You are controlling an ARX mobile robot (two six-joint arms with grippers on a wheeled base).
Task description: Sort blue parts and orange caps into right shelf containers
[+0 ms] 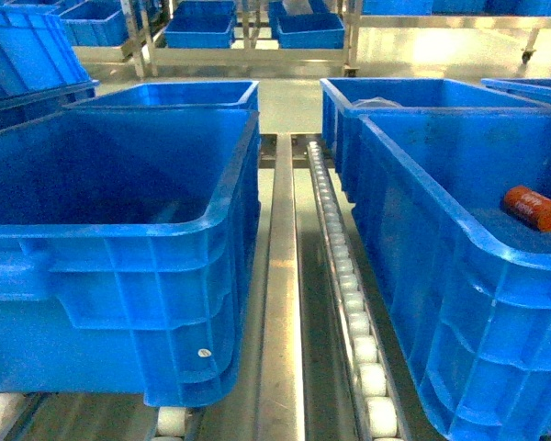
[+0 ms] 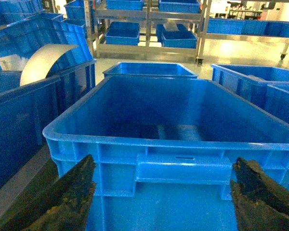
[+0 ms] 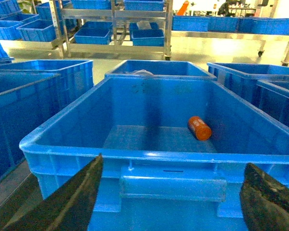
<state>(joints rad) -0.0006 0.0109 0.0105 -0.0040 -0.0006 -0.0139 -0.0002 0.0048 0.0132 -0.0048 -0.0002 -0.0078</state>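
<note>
One orange cap (image 3: pixel 199 128) seen lying on its side inside the right crate (image 3: pixel 62 126), left crate (image 2: pixel 77 113) shown beside it, both grippers' fingers (image 3: pixel 74 202) held spread apart, nothing gripped

Glossy moulded plastic is being shown by the blue crates (image 1: pixel 211 230), their rolled rims catching highlights. Brushed metal is being seen in the rail (image 1: pixel 283 303), with smooth white plastic rollers (image 1: pixel 349 294) at 3 o'clock of it. The orange cap (image 3: pixel 199 128) is looking smooth, slightly shiny.
</note>
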